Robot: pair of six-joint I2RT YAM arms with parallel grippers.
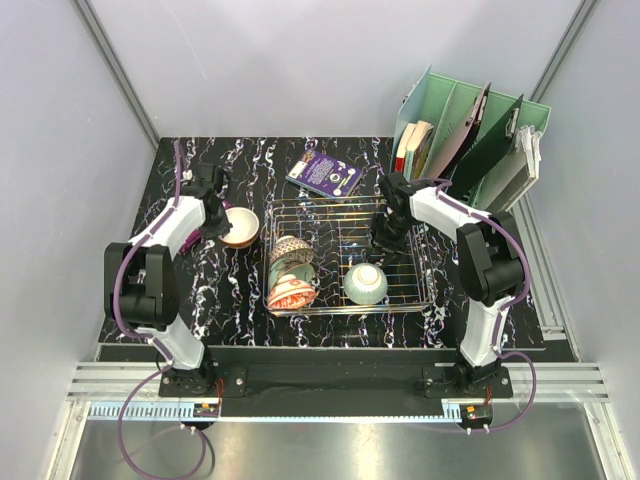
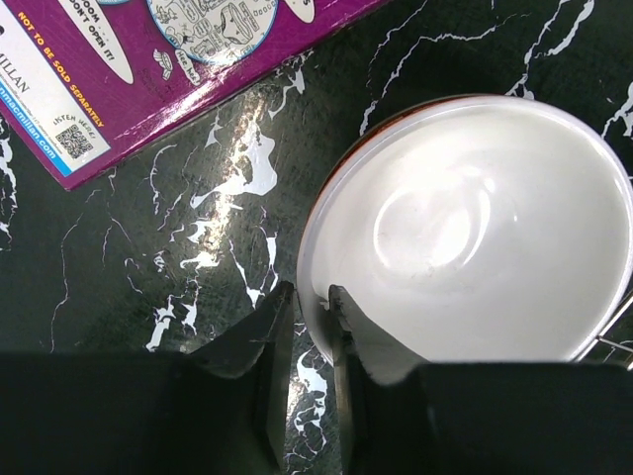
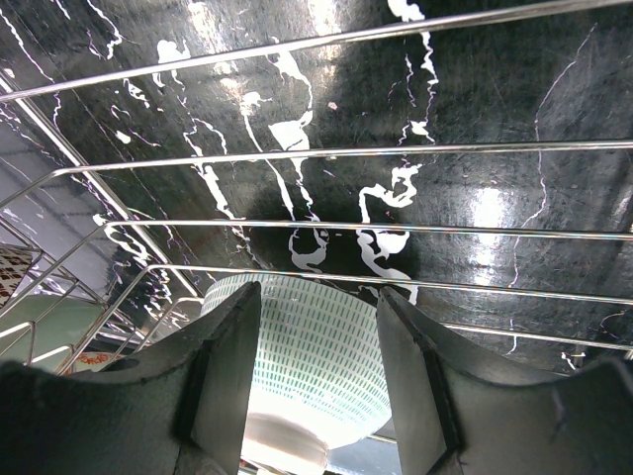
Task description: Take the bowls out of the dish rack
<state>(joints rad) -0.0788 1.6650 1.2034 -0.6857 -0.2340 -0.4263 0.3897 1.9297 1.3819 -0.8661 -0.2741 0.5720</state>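
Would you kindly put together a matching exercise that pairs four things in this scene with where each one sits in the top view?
Things:
1. white-lined bowl
2. pale green bowl
3. red floral bowl
4. purple book

Places:
A. lying on its side in the left part of the dish rack
B. on the table, behind the rack
C. on the table, left of the rack
D. in the right part of the rack

Pairs: 1-C, 2-D, 3-A, 4-B

The purple book (image 2: 148, 69) ran off the top edge; the white bowl (image 2: 475, 228) lay partly hidden behind the left gripper (image 2: 309, 294), whose hold seemed unclear.
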